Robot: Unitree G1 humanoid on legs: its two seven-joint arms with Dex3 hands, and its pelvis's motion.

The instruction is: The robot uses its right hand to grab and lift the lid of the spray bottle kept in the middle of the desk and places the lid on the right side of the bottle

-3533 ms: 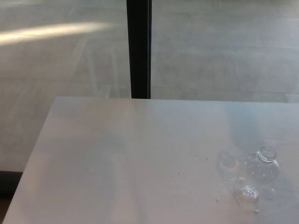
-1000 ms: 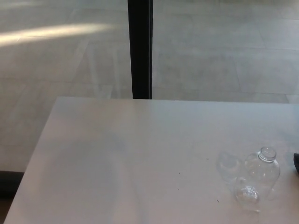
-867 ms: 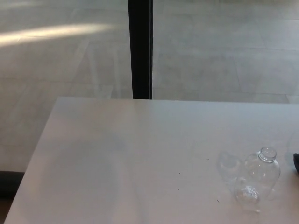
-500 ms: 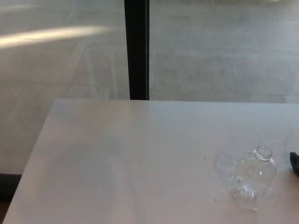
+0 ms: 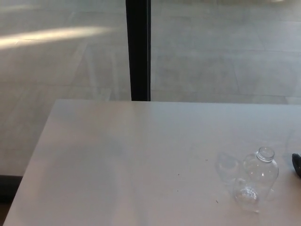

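Black against the pale desk, a small piece of the right hand [image 5: 297, 165] pokes in at the picture's right edge; too little of it shows to tell whether its fingers are spread or closed, or whether it has hold of anything. It sits near the bottle [image 5: 257, 178] without touching it. The bottle is clear and stands upright close to the desk's near right part, its round neck open at the top. Just to its left lies a faint clear shape that could be the lid [image 5: 227, 165], though it is too hazy to be sure. The desk [image 5: 117, 165] is white, and behind it a dark post [image 5: 138, 49] rises before a grey floor [image 5: 225, 52].
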